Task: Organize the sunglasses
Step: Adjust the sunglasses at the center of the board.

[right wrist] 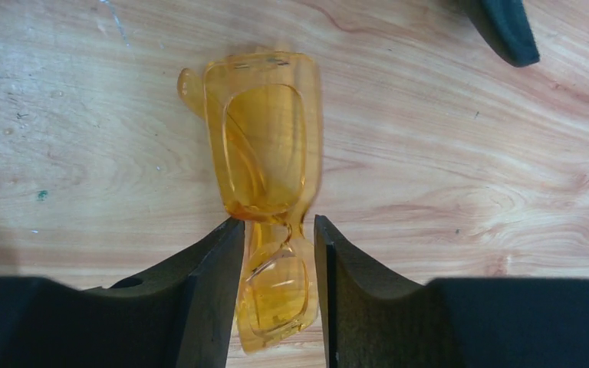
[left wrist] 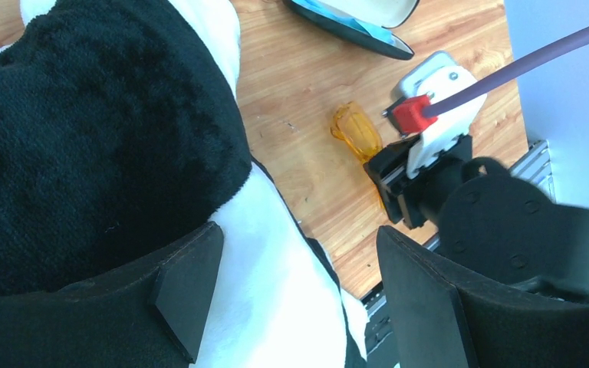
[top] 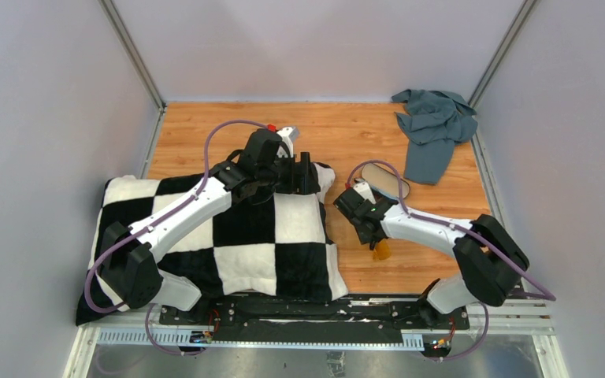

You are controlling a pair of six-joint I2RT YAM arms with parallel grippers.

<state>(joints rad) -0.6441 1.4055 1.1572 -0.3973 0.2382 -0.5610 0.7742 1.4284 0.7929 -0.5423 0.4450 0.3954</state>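
Note:
The folded amber sunglasses (right wrist: pixel 264 153) lie on the wooden table, just right of the pillow (top: pixel 380 250); they also show in the left wrist view (left wrist: pixel 357 132). My right gripper (right wrist: pixel 278 224) points down over them, jaws partly open and opening at both sides of the near lens; the far lens sticks out beyond the fingertips. In the top view the right gripper (top: pixel 372 235) is at the table's middle. My left gripper (top: pixel 306 175) hovers open and empty over the pillow's far right corner (left wrist: pixel 291 284). The open black case (top: pixel 386 179) lies just behind the right gripper, a light-blue cloth (left wrist: pixel 347 18) inside it.
A black-and-white checkered pillow (top: pixel 228 236) covers the left half of the table. A crumpled grey-blue garment (top: pixel 435 126) lies at the back right corner. Grey walls close in the table on three sides.

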